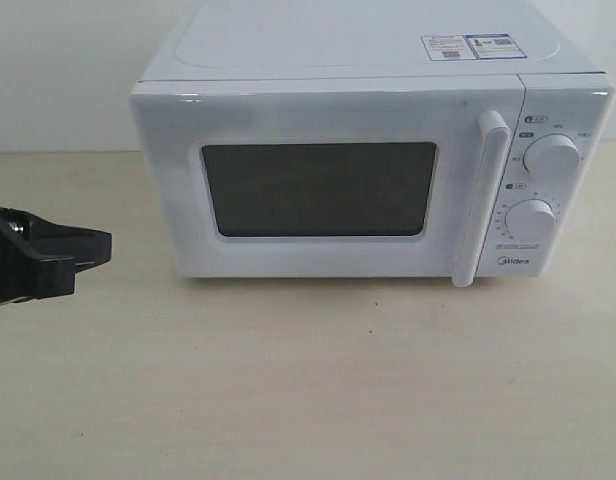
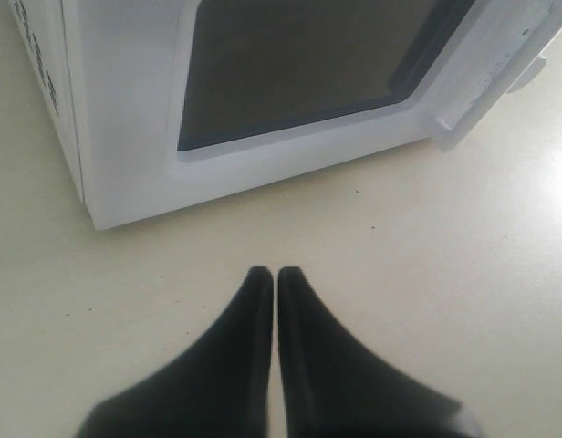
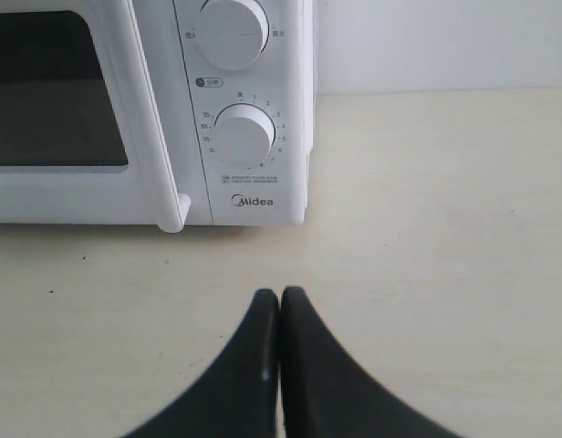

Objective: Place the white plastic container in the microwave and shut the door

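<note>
The white Midea microwave (image 1: 368, 90) stands at the back of the table, its door (image 1: 318, 190) shut, with a dark window and a vertical white bar handle (image 1: 485, 200). No white plastic container shows in any view. My left gripper (image 1: 93, 250) hovers left of the microwave, shut and empty; the left wrist view has its tips (image 2: 275, 274) over bare table in front of the door (image 2: 299, 73). My right gripper (image 3: 280, 294) is shut and empty, in front of the dial panel (image 3: 244, 132); it is outside the exterior view.
The pale wooden table (image 1: 308, 390) spreads in front of the microwave. A white wall (image 1: 58, 70) stands behind it. Two round dials (image 1: 550, 155) sit on the microwave's right panel, and stickers (image 1: 468, 46) lie on its top.
</note>
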